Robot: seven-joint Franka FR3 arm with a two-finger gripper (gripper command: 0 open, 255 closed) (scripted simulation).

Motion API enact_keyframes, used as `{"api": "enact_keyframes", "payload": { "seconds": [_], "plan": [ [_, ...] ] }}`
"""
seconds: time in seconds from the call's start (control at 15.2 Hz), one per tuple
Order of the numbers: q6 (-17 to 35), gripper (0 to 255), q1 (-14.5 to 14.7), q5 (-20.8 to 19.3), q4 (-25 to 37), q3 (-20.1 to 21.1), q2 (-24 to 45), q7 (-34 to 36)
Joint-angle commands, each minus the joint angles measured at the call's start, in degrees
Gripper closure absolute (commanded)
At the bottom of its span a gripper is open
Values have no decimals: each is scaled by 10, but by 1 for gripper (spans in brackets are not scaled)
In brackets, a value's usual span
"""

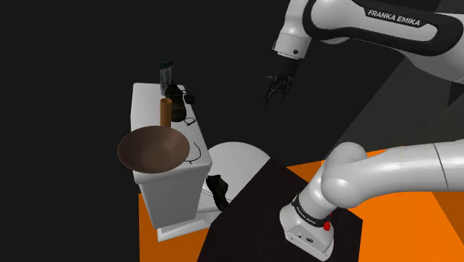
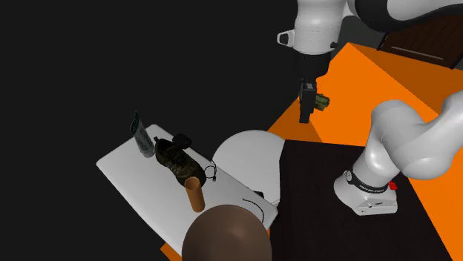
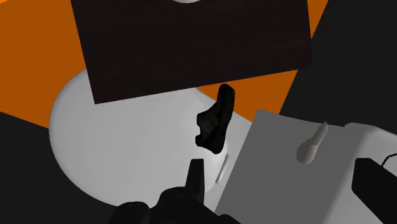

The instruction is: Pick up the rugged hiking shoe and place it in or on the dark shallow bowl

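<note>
Progress is nil: the hiking shoe [image 2: 175,160] sits on the toilet tank [image 2: 122,174], outside the bowl [image 1: 152,149], while the gripper [image 1: 274,99] hangs high, jaws wide open and empty.

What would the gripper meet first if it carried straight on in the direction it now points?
Most likely the dark shoe on the white toilet lid: the wrist view shows it just ahead of the gripper. Depth is unclear, so it might reach the lid instead.

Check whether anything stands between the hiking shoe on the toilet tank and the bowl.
Yes. A brown cylinder stands upright on the tank, between the shoe and the bowl. Carrying the shoe high over it, rather than sliding it, should probably avoid a knock.
</note>
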Motion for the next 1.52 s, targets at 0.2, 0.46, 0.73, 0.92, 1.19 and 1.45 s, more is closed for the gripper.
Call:
{"api": "enact_keyframes", "payload": {
  "seconds": [0.2, 0.46, 0.73, 0.92, 1.19, 1.45],
  "plan": [
    [43, 0, 15, -8, 27, -10, 63, -47],
    [92, 0, 34, -14, 74, -20, 148, -108],
    [130, 0, 52, -13, 131, -26, 231, -166],
    [151, 0, 64, -10, 180, -27, 293, -208],
    [170, 0, 77, -5, 253, -24, 372, -261],
    [179, 0, 87, 0, 335, -16, 451, -309]
  ]
}}
